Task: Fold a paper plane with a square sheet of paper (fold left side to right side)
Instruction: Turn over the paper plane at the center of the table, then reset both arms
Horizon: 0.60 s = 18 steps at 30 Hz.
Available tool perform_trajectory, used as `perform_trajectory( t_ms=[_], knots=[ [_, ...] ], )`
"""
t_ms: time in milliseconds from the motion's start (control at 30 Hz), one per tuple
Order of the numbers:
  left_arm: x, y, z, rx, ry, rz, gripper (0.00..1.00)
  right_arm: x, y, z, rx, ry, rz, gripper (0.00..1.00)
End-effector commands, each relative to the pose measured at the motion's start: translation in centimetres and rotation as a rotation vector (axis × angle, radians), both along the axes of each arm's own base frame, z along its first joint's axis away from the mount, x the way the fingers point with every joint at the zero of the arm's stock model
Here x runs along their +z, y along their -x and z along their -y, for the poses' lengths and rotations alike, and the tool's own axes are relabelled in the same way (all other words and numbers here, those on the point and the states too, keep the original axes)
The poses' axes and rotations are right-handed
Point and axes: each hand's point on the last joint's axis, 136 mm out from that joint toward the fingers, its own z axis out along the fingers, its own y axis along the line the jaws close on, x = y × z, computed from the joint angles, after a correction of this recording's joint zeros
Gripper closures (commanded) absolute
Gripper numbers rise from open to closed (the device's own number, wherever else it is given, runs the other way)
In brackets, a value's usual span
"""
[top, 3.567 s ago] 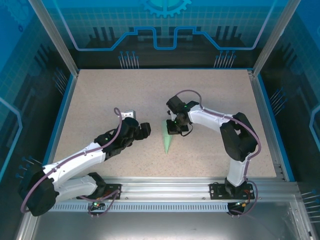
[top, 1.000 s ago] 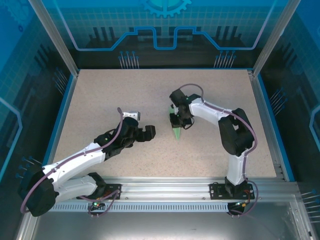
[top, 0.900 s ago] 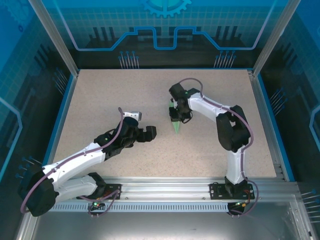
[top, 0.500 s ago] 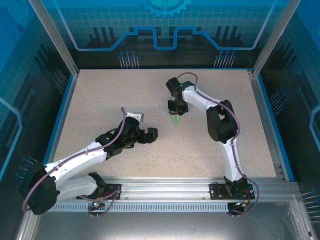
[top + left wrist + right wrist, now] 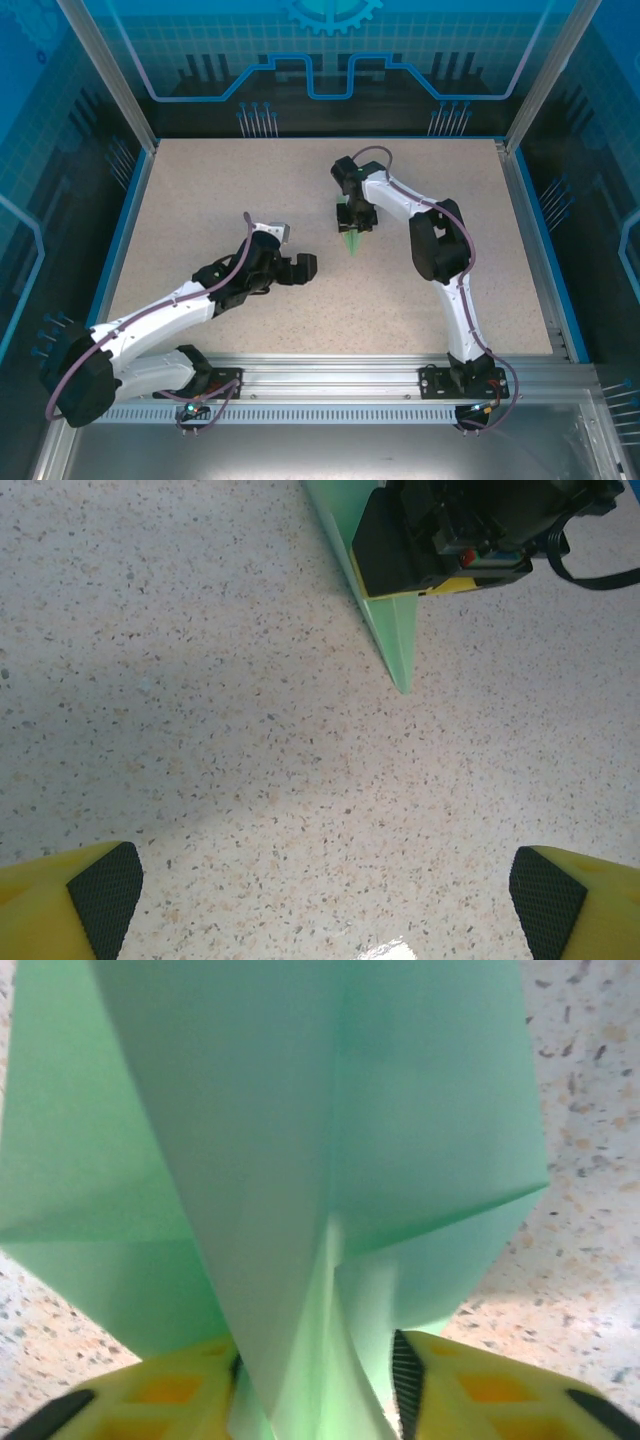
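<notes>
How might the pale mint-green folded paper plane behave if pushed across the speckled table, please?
The pale mint-green paper plane looks thin and light, so it would probably slide or skew easily. Its layered creases likely stiffen it, though the slim tip may bend.

right gripper (image 5: 352, 220) moving with the paper plane (image 5: 351, 241) from frame centre toward upper middle, its elbow swinging inward, left gripper (image 5: 306, 266) creeping rightward

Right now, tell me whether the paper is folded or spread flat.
Folded: the paper plane narrows to a slim point, with overlapping flaps meeting along a centre crease.
</notes>
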Motion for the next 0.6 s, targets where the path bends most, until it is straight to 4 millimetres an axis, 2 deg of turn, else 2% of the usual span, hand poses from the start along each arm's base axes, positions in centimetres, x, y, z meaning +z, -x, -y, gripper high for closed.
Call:
perform_trajectory(
  t_ms=[0, 100, 200, 267, 367, 567],
  knots=[
    [2.1, -0.3, 0.6, -0.022, 0.022, 0.033, 0.01, 5.8, 0.5, 0.5, 0.04, -0.015, 0.08, 0.5],
    [2.6, -0.7, 0.0, 0.021, 0.012, 0.046, 0.01, 9.3, 1.3, 0.9, 0.073, -0.043, 0.144, 0.4],
    [2.8, -1.5, -1.4, 0.098, -0.03, 0.067, 0.02, 12.3, 2.4, 2.1, 0.099, -0.045, 0.239, 0.26],
    [3.0, -2.1, -2.6, 0.157, -0.073, 0.09, 0.01, 13.6, 3.3, 3.6, 0.107, -0.027, 0.303, 0.16],
    [3.8, -2.9, -4.7, 0.228, -0.153, 0.157, 0.02, 15.1, 4.4, 7.2, 0.072, 0.037, 0.421, 0.01],
    [6.3, -5.1, -11.2, 0.453, -0.31, 0.337, 0.01, 16.0, 5.7, 14.4, -0.047, 0.092, 0.641, 0.01]
  ],
)
